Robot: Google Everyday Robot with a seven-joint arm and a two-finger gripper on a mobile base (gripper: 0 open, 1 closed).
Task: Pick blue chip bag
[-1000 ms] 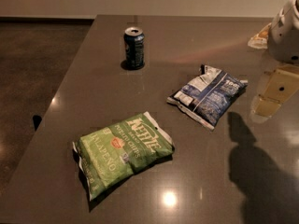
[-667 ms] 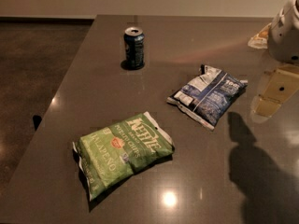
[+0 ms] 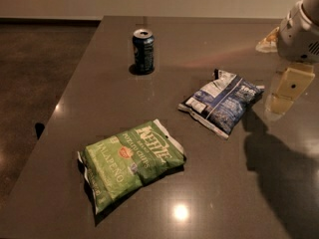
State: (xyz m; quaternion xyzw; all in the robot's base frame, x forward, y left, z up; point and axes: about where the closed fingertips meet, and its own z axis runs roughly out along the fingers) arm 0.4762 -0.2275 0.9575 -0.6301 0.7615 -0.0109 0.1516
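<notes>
The blue chip bag [image 3: 222,102] lies flat on the dark table [image 3: 209,183], right of centre, navy with white patches and lettering. My gripper [image 3: 284,94] hangs at the right edge of the view, just right of the bag and a little above the table, under the white arm housing [image 3: 299,31]. It holds nothing that I can see.
A bright green Kettle jalapeno bag [image 3: 130,162] lies at the front left of the table. A dark blue soda can [image 3: 143,51] stands upright at the back left. The table's left edge drops to the floor. My gripper's other finger shows at the back right.
</notes>
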